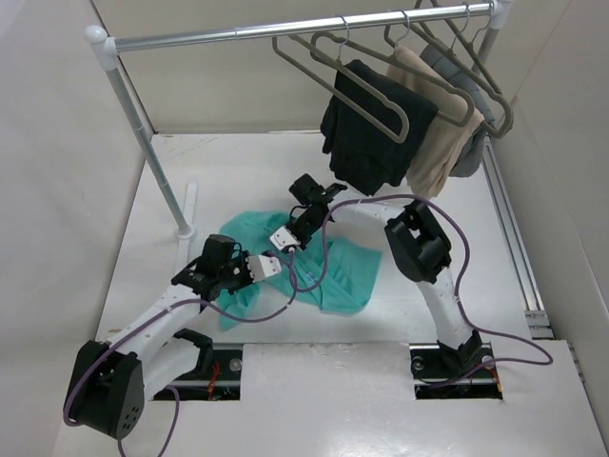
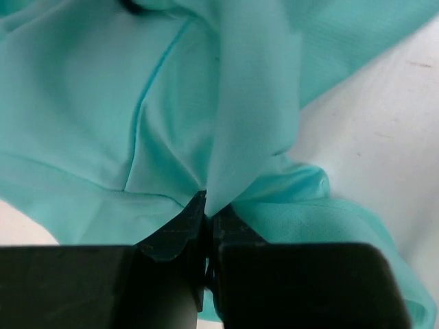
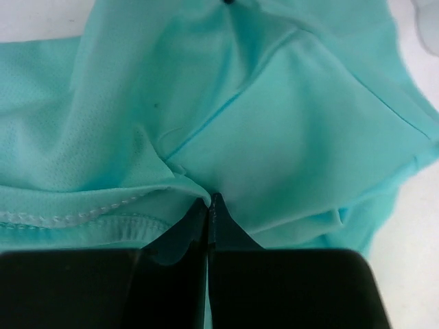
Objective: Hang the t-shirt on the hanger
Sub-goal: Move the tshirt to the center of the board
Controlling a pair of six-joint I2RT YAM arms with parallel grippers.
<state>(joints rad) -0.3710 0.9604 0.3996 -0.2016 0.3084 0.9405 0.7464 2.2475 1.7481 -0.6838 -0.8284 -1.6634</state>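
**Top external view: teal t-shirt on table, pinched by both grippers; hanger on rail**

Item 1. T-shirt (image 1: 335, 278), teal, soft cloth. It lies crumpled on the white table (image 1: 190, 181) around its middle, between the two arms and well short of the far edge. One part is bunched toward the left arm, and a flatter part spreads toward the right arm.

Item 2. Left gripper (image 1: 267, 268). It sits at the left part of the cloth. In the left wrist view the jaws are pressed together, with a raised fold of the t-shirt nipped at their tips.

Item 3. Right gripper (image 1: 284, 238). It sits just beyond the left one, over the far part of the cloth. In the right wrist view the jaws are closed tight on a pleat of the t-shirt, beside a stitched hem.

Item 4. Hanger (image 1: 291, 55), grey-taupe and bare. It is the leftmost on the silver rail (image 1: 219, 37) above the far edge of the table, well apart from the t-shirt.

Item 5. Further hangers to its right carry a black garment (image 1: 366, 138), a tan garment (image 1: 436, 143) and a grey garment (image 1: 473, 152), near the far right corner.
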